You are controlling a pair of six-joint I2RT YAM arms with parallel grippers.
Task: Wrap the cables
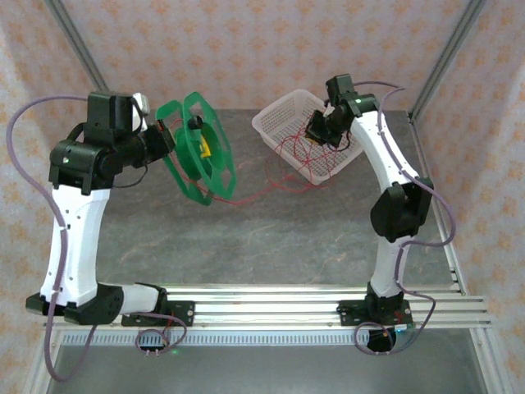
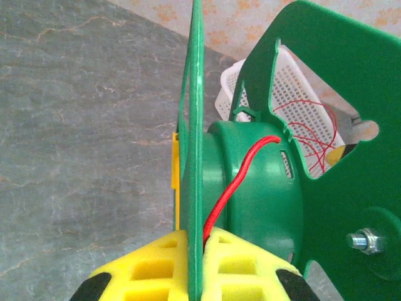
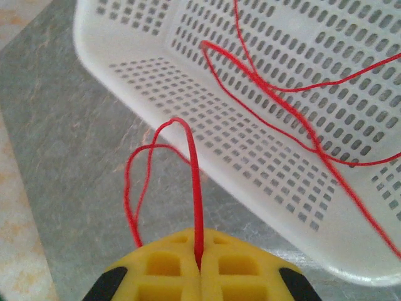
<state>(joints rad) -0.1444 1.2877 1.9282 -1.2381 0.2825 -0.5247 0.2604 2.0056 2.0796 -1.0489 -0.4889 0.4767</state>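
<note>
Item 1, reel [image 1: 201, 154]: held up at the left, left claw [image 2: 195, 251] clamped shut on one flange [image 2: 194, 94], leaving the hub [image 2: 250, 182] free to take wire.
Item 2, cable [image 3: 195, 182]: red, one end on the hub, the rest running right into the basket [image 3: 100, 37] at far right, where it lies in loose loops.
Item 3, right claw [image 3: 199, 257]: pinched shut on the cable beside the basket. I judge this is to feed it taut.

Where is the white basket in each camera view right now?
Top external: white basket right of centre, in the upper half.
Left wrist: upper right, behind the green spool.
Right wrist: across the top and right.
Shared landmark: the red cable lying in it.
</note>
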